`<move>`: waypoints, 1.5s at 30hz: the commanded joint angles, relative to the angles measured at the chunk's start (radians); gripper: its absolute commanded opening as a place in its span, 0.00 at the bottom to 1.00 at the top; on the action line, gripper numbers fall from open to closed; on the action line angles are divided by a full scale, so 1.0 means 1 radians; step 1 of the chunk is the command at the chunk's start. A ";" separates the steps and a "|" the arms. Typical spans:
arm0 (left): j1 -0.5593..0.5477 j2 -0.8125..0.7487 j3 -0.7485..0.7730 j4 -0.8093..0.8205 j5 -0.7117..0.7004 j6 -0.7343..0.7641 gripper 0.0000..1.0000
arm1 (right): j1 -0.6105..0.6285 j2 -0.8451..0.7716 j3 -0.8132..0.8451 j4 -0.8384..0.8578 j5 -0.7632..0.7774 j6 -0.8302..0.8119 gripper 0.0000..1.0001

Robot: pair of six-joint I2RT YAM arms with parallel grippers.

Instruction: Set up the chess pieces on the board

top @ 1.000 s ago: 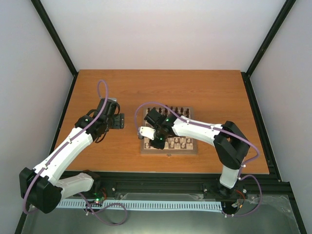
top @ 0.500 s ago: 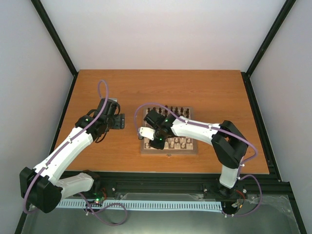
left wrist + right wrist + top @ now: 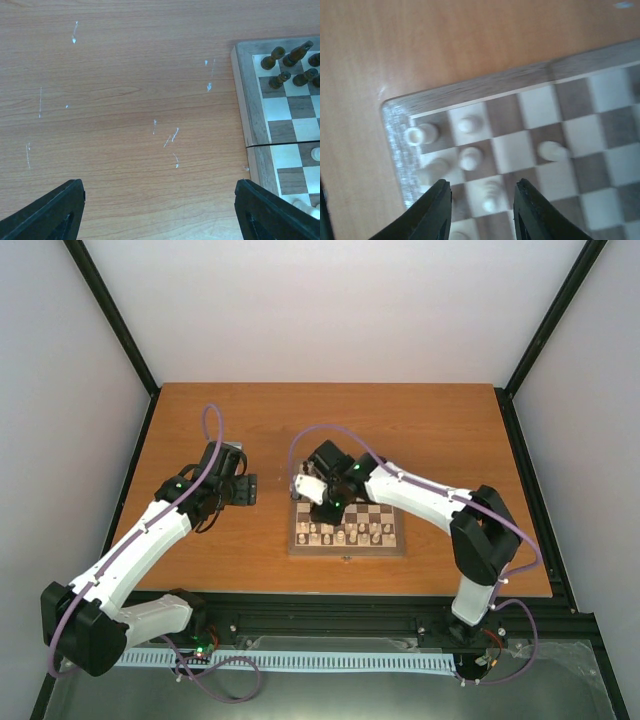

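The board point(image 3: 346, 551) lies at the table's middle, its edge point(image 3: 243, 95) at the right of the left wrist view. Cream chess pieces point(image 3: 345, 533) stand in its near rows; dark ones point(image 3: 287, 56) fill the far left corner. My right gripper point(image 3: 320, 508) hovers over the board's left side. In the right wrist view it point(image 3: 482, 207) is open, with a cream piece point(image 3: 490, 200) standing free on its square below the gap. More cream pieces point(image 3: 471, 157) stand by the corner point(image 3: 395, 112). My left gripper point(image 3: 160, 210) hangs open over bare table, holding nothing.
Scratched wooden tabletop point(image 3: 150, 100) stretches left of the board. Black frame posts point(image 3: 120, 330) and white walls enclose the table. The right arm point(image 3: 420, 498) reaches across the board's far rows and hides them in the top view.
My right gripper has opened, risen and drawn back toward the board's far left, leaving a cream piece standing in the near rows. The left arm has not moved.
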 commanded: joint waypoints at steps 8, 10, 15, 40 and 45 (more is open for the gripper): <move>0.004 -0.004 0.002 0.001 0.022 0.017 0.84 | -0.079 0.087 0.123 -0.024 0.047 0.037 0.42; 0.004 -0.005 0.002 0.001 0.023 0.018 0.84 | -0.080 0.119 0.139 -0.032 0.034 0.040 0.42; 0.004 -0.002 0.002 0.001 0.030 0.019 0.84 | -0.080 0.170 0.170 -0.033 0.042 0.050 0.43; 0.004 0.005 0.003 0.000 0.049 0.025 0.84 | -0.085 0.222 0.167 -0.008 0.044 0.065 0.11; 0.004 0.007 0.002 0.001 0.057 0.026 0.84 | -0.125 0.137 0.109 -0.012 0.043 0.060 0.10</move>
